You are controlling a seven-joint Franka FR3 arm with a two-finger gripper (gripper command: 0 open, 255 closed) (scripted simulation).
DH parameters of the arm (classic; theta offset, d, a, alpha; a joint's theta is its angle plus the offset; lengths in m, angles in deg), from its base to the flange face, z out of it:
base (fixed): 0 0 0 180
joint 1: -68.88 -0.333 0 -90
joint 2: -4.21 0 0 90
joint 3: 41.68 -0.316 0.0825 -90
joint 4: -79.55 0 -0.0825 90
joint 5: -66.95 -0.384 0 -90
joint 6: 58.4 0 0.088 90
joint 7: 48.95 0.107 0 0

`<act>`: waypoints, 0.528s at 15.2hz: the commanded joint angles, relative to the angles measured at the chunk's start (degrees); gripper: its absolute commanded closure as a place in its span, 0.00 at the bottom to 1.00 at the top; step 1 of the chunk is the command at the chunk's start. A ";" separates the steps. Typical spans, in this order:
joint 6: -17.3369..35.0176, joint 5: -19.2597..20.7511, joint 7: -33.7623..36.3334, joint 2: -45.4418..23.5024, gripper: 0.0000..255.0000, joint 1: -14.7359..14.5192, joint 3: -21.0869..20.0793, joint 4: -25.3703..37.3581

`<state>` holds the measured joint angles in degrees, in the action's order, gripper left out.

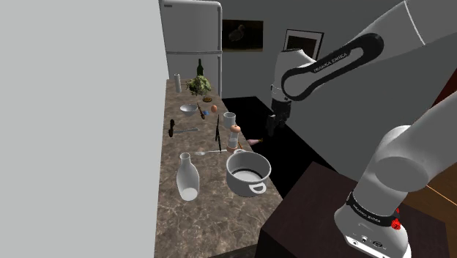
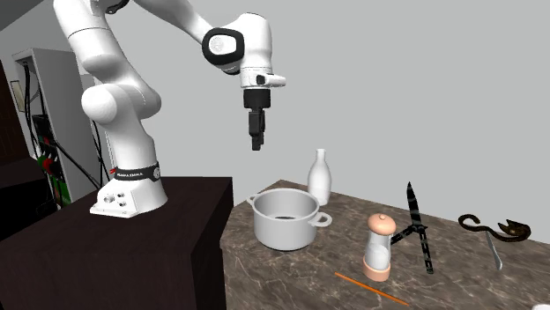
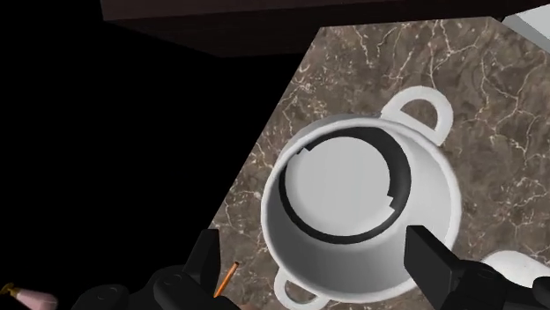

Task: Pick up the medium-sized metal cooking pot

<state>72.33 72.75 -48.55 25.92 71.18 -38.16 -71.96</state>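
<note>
The brown marbled tabletop [image 1: 192,220] runs away from the dark stand [image 2: 176,238]. The white arm [image 1: 410,146] reaches out from the stand over the tabletop's near end. A pale grey pot [image 1: 248,174] with two loop handles stands upright there, close to the edge by the stand. A white bottle [image 1: 188,177] stands near it, on the shoulder view's left. The hand [image 2: 256,143] hangs above the pot, well apart from it, fingers spread wide and gripping nothing. A pepper grinder [image 2: 379,248] stands farther along.
</note>
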 commanded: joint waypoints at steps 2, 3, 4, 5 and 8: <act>6.74 -0.43 -1.01 -6.78 0.00 0.33 1.24 0.28; 8.83 -0.73 -1.41 -9.19 0.00 0.38 1.61 0.62; 10.87 -1.11 -1.86 -11.65 0.00 0.40 1.97 1.05; 12.85 -1.59 -2.37 -14.13 0.00 0.42 2.30 1.57; 18.37 -3.72 -4.37 -21.73 0.00 0.51 3.03 3.66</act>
<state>88.39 69.78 -52.14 7.02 71.60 -35.44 -68.89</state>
